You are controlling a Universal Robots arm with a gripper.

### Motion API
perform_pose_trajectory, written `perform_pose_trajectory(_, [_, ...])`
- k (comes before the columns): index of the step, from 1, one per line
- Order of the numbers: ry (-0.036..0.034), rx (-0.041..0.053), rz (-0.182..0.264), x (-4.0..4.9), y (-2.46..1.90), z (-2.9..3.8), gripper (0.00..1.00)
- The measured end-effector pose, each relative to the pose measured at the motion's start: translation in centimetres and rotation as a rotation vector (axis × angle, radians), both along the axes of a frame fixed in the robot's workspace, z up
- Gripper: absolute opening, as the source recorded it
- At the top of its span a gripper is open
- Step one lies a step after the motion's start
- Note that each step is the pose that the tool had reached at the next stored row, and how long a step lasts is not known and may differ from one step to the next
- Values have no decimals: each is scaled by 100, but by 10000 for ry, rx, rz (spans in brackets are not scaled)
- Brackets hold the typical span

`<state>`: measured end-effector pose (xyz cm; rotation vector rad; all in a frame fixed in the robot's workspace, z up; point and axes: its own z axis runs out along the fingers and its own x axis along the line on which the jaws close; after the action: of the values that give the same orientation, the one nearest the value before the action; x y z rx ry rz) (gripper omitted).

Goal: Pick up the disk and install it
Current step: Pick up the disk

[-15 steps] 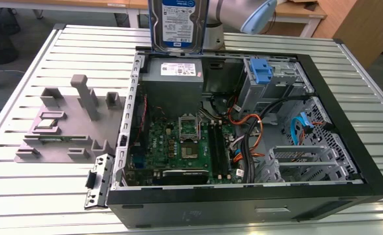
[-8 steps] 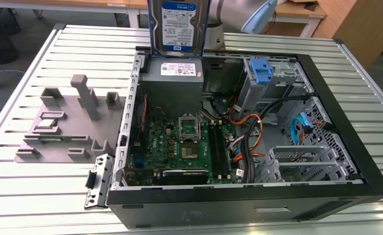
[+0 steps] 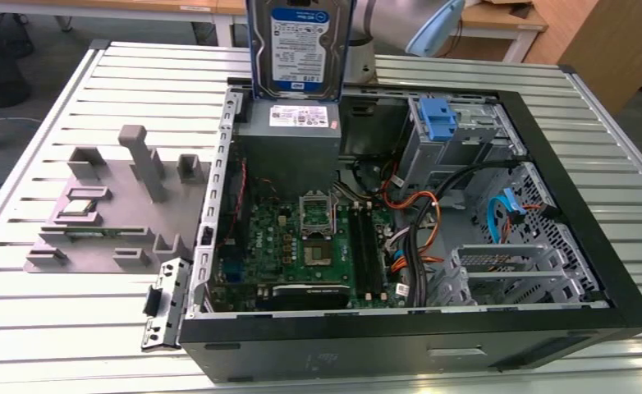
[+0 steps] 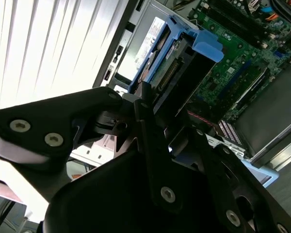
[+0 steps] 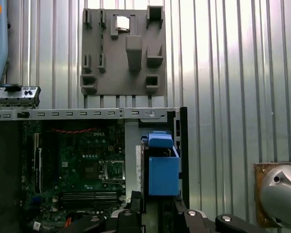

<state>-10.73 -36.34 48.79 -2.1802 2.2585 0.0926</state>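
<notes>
In the exterior view the disk [image 3: 295, 45] hangs upright just above the power-supply box [image 3: 299, 123]. In the second wrist view the gripper [image 4: 160, 116] is clamped on the disk's end, with the motherboard [image 4: 242, 53] beyond its fingertips. In the first wrist view the disk juts straight ahead of the gripper, so keeping it square seems wise.

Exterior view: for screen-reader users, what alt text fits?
The disk hangs upright, label toward the camera, above the grey power-supply box of an open computer case. The case lies on a slatted table, a grey fixture at the exterior view's left.
</notes>
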Motion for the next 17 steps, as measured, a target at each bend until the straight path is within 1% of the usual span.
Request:
perform_pose_trajectory(5, [0,0,0,53,0,0,35])
perform_pose_trajectory(17, [4,-2,0,269,-1,0,35])
